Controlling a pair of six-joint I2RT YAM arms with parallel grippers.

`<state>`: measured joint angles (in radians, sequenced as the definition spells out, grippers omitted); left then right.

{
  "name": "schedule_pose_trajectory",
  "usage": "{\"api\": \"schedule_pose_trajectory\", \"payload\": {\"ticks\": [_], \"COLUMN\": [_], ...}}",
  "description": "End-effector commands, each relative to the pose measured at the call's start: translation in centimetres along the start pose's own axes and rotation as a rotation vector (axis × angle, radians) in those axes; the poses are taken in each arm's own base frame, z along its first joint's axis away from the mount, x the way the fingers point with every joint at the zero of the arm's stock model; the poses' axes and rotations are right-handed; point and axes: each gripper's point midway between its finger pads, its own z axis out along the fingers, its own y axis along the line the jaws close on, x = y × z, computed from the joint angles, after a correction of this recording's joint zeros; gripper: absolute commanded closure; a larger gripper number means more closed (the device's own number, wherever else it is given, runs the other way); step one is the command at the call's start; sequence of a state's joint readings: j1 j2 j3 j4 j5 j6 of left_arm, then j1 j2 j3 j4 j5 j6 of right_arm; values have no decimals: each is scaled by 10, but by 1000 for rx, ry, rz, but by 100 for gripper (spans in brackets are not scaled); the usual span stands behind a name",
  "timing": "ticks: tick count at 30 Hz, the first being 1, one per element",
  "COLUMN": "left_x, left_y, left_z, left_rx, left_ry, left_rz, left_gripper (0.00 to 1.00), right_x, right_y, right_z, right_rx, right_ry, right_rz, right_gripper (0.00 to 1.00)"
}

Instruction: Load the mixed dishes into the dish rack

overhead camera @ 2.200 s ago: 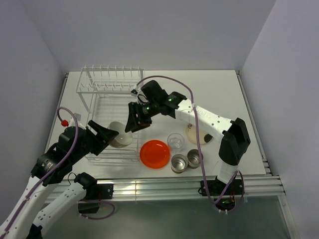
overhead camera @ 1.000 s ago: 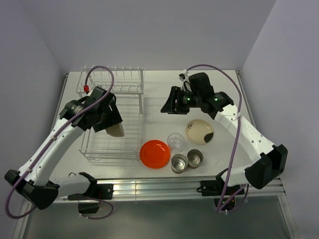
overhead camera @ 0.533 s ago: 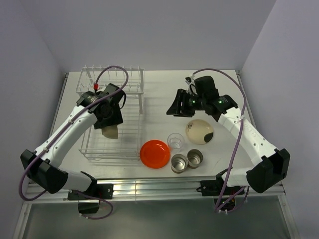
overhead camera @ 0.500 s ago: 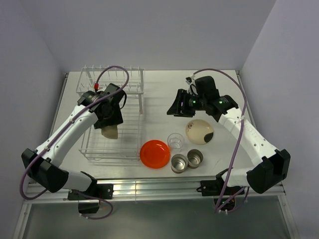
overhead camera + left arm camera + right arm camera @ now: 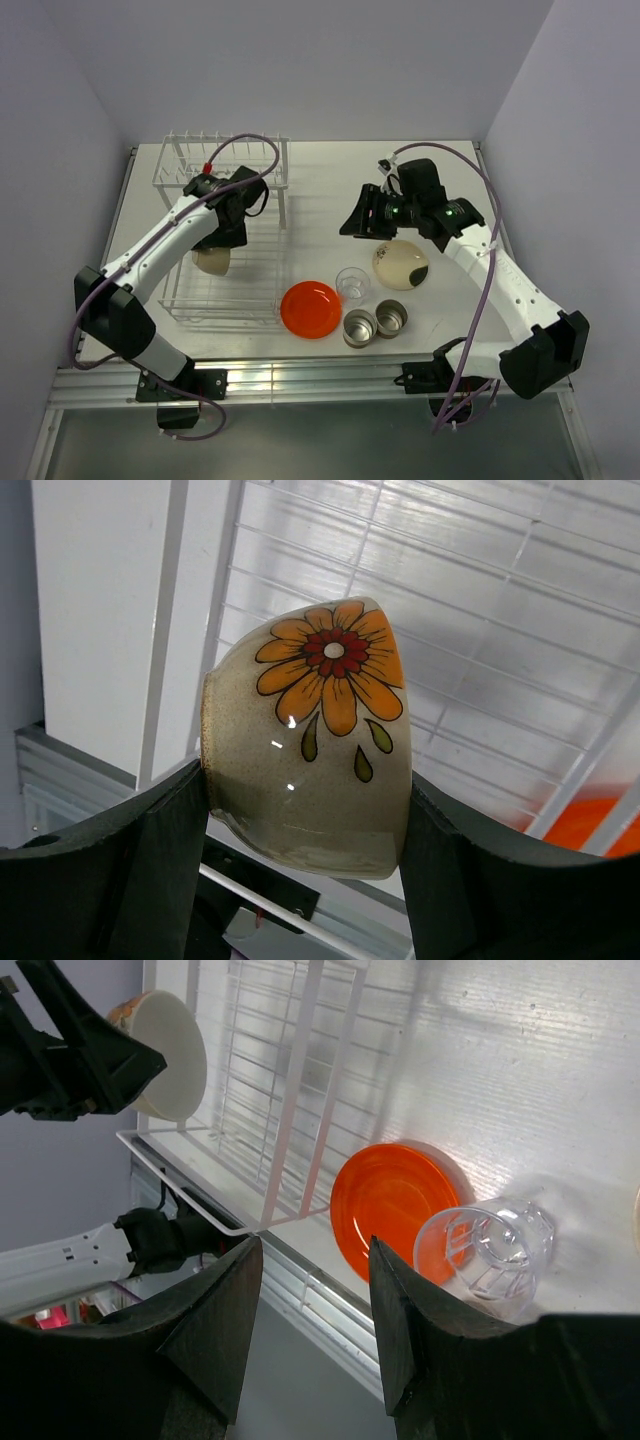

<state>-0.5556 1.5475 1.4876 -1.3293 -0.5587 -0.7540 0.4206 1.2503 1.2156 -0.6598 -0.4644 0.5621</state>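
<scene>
My left gripper [image 5: 222, 243] is shut on the white-beige bowl [image 5: 212, 262], which has an orange flower on its side [image 5: 330, 665], and holds it over the basket of the white wire dish rack [image 5: 257, 305]. My right gripper [image 5: 352, 222] is open and empty, above the table right of the rack. The orange-red plate [image 5: 310, 309], the clear glass [image 5: 351, 283], two steel cups [image 5: 359, 327] [image 5: 391, 318] and the cream plate [image 5: 400, 264] lie on the table. The right wrist view shows the plate [image 5: 395, 1210], the glass [image 5: 490, 1250] and the bowl [image 5: 170, 1055].
The rack's raised row of prongs [image 5: 225, 160] stands at its far end. The table's front rail [image 5: 340, 370] runs along the near edge. Grey walls close in the left, back and right sides.
My left arm has lowered the bowl a little over the basket. My right arm has swung from over the rack to the right.
</scene>
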Motion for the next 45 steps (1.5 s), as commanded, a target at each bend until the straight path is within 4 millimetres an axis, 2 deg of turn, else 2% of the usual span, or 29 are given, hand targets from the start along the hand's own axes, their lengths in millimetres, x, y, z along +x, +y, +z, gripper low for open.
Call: {"api": "schedule_pose_trajectory", "payload": {"ticks": [1, 17, 22, 36, 37, 39, 41, 44, 45], "left_x": [-5, 5, 3, 19, 21, 25, 28, 32, 35], "left_y": [21, 29, 31, 20, 19, 17, 16, 14, 13], "left_z": [3, 41, 46, 54, 54, 55, 56, 57, 57], "left_rx": [-107, -301, -337, -365, -363, -356, -356, -354, -349], "left_ry": [-43, -28, -37, -10, -6, 6, 13, 20, 26], "left_rz": [46, 141, 159, 179, 181, 181, 184, 176, 165], "left_gripper": [100, 100, 100, 100, 98, 86, 80, 63, 53], "right_x": [0, 9, 13, 10, 9, 9, 9, 8, 8], "right_y": [3, -2, -4, -3, -3, -3, -3, -2, -2], "right_z": [-10, -14, -14, -18, -18, -18, -18, -19, -19], "right_rx": [-23, -18, -14, -13, -12, -11, -10, -13, -12], "right_ry": [-30, -26, -20, -38, -41, -39, -42, -45, -46], "right_rz": [-31, -32, -33, -39, -40, -36, -37, -41, -40], "right_gripper": [46, 46, 46, 46, 46, 46, 46, 46, 46]}}
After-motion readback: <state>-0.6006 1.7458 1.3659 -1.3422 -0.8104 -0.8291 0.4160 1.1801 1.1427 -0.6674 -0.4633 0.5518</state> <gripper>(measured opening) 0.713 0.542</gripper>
